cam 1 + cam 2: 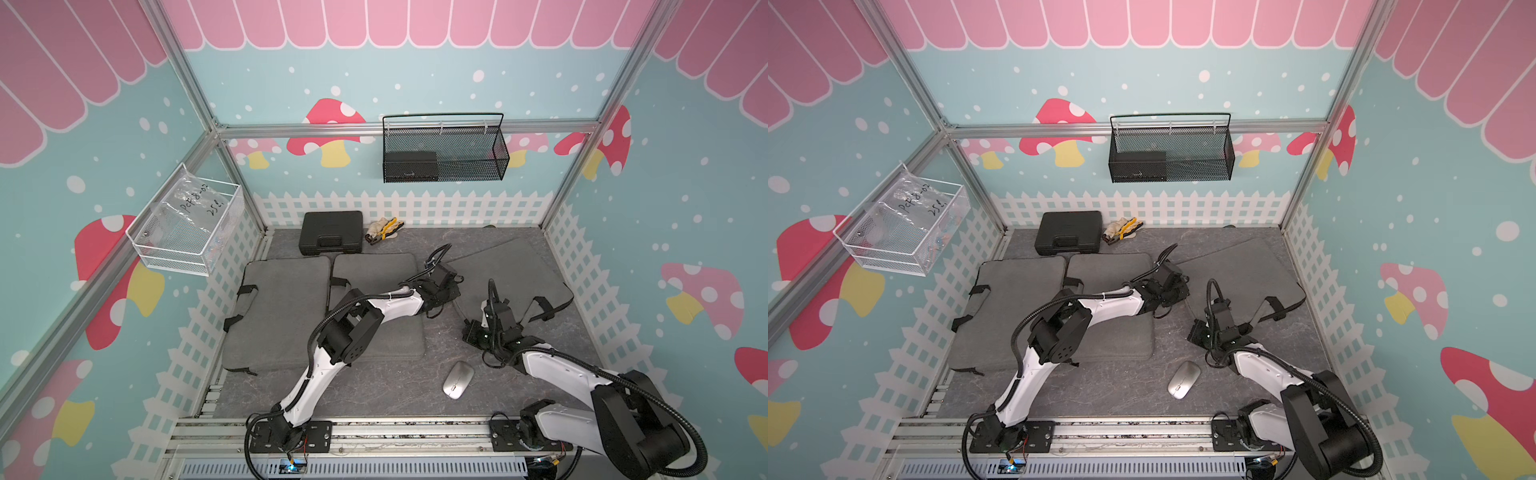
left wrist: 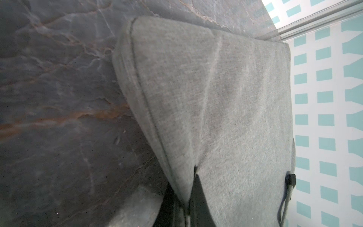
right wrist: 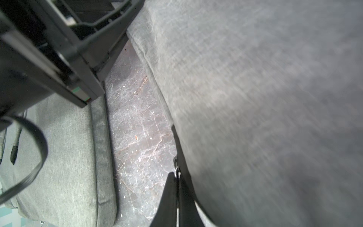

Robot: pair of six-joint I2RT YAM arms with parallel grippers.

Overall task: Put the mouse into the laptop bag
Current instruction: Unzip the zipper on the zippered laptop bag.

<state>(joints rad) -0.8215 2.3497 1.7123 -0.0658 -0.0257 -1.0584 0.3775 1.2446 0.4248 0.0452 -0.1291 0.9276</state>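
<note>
Silver mouse [image 1: 458, 379] lies flat, top side up, in front of the gray fabric laptop bag [image 1: 515, 270], not touching it.

Black tool case [image 1: 331, 232] at the back, gloves [image 1: 384, 230] just beside it, black mesh basket [image 1: 473, 162] on wall above

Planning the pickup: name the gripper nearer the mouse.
Right. Right gripper sits just past the mouse, at the corner of the laptop bag; left gripper pinches it farther back.
</note>
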